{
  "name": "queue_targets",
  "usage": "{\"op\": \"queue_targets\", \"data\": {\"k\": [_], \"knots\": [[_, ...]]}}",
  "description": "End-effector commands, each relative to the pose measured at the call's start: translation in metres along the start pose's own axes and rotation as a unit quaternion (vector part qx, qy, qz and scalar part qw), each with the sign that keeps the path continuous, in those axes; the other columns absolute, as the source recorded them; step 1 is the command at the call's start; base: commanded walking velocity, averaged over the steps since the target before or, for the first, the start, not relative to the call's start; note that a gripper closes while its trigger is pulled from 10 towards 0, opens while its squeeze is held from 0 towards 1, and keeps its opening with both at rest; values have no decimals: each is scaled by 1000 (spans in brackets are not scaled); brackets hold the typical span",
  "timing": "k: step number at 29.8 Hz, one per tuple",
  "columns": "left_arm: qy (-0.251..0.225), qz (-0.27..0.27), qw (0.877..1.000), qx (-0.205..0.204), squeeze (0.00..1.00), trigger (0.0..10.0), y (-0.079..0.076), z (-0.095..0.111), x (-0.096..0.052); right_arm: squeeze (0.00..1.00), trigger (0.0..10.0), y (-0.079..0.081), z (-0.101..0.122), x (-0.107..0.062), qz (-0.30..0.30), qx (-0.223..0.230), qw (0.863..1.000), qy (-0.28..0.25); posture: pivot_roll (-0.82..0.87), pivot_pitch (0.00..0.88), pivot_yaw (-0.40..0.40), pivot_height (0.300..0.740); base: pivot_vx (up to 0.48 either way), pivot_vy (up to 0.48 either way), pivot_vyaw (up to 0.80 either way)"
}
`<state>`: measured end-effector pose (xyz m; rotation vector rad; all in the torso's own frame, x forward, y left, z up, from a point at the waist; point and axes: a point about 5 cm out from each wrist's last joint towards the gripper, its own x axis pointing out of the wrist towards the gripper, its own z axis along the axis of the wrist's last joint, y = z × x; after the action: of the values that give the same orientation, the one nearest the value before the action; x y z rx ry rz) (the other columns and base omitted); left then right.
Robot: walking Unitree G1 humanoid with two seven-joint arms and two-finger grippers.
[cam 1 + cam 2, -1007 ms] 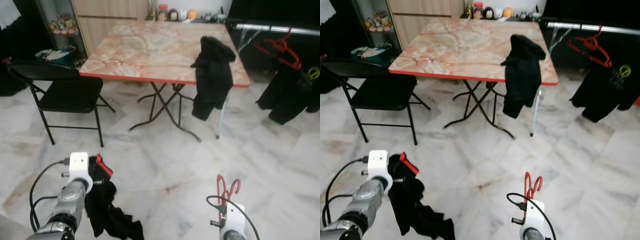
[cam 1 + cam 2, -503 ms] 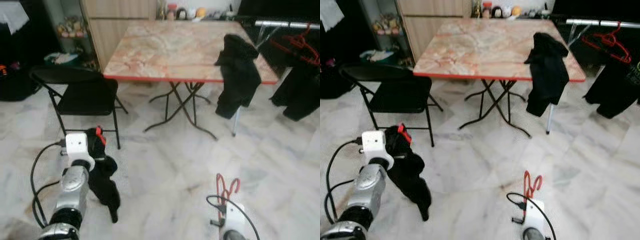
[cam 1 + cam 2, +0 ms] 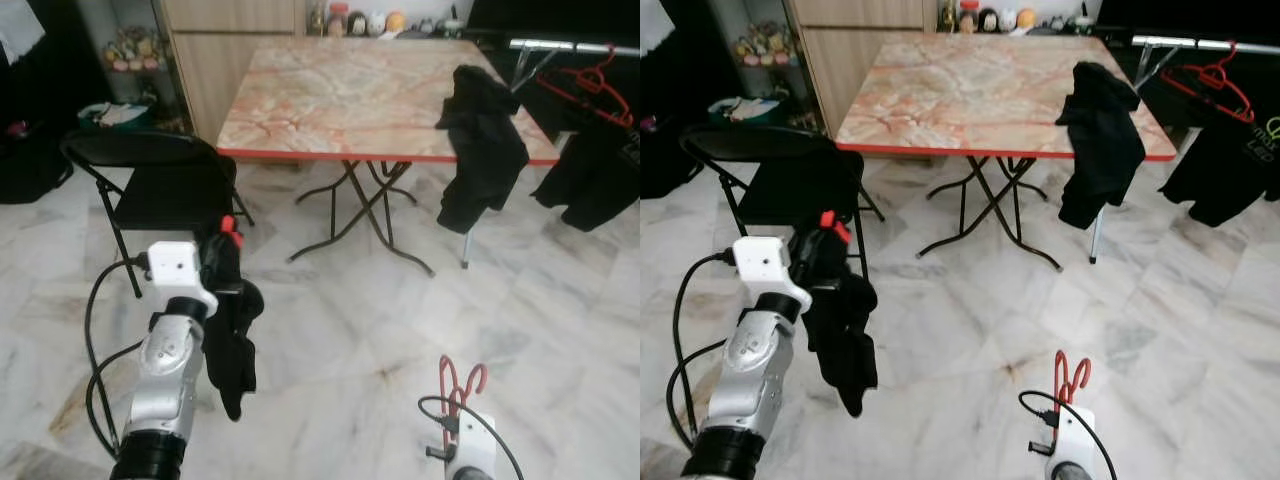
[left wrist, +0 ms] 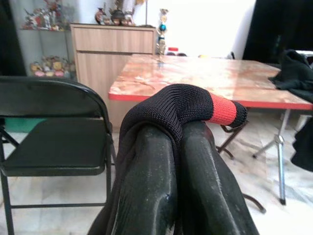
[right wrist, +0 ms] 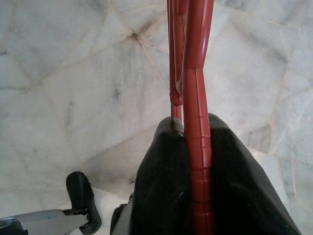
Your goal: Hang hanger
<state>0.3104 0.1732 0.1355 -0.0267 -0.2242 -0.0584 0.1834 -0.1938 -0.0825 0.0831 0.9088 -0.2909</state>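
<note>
My right gripper (image 3: 457, 432) is low at the front right, shut on a red plastic hanger (image 3: 458, 385) whose hook points away over the marble floor. In the right wrist view the hanger (image 5: 193, 73) runs out from between the black fingers (image 5: 161, 186). At the front left, my left gripper (image 3: 224, 268) is raised and shut on a black garment (image 3: 236, 345) with a red cuff (image 3: 229, 224); the cloth dangles off the floor. The left wrist view has the garment (image 4: 166, 105) draped over both fingers (image 4: 146, 196).
A clothes rail (image 3: 560, 46) at the far right carries a red hanger (image 3: 592, 82) and a black shirt (image 3: 592, 180). A marble-topped folding table (image 3: 340, 100) stands ahead with a black jacket (image 3: 485, 140) over its corner. To the left is a black folding chair (image 3: 160, 195).
My left arm has lifted the black garment from trailing near the floor to hanging higher in front of the chair. The head view has swung and shifted. The right gripper keeps its hanger.
</note>
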Motion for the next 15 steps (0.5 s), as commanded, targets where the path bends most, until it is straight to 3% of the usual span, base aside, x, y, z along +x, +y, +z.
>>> {"op": "queue_targets", "data": {"k": [1,5,9,15], "knots": [[-5,-4,1000,-12,0,10000,-3,6,1,0,10000,-2,-2,0,-2,5,1000,4,54,0,-10,740,0,0,0],[-1,-9,1000,-12,0,10000,-5,7,1,0,10000,-1,-3,0,2,13,1000,8,54,0,-10,740,0,0,-219],[6,-10,1000,-15,0,10000,-7,6,-1,0,10000,1,-3,0,6,14,1000,10,57,0,-9,740,288,0,-759],[11,-13,1000,-11,0,10000,-9,7,-2,0,10000,1,-3,-1,9,12,1000,4,62,0,-12,740,370,0,0]]}}
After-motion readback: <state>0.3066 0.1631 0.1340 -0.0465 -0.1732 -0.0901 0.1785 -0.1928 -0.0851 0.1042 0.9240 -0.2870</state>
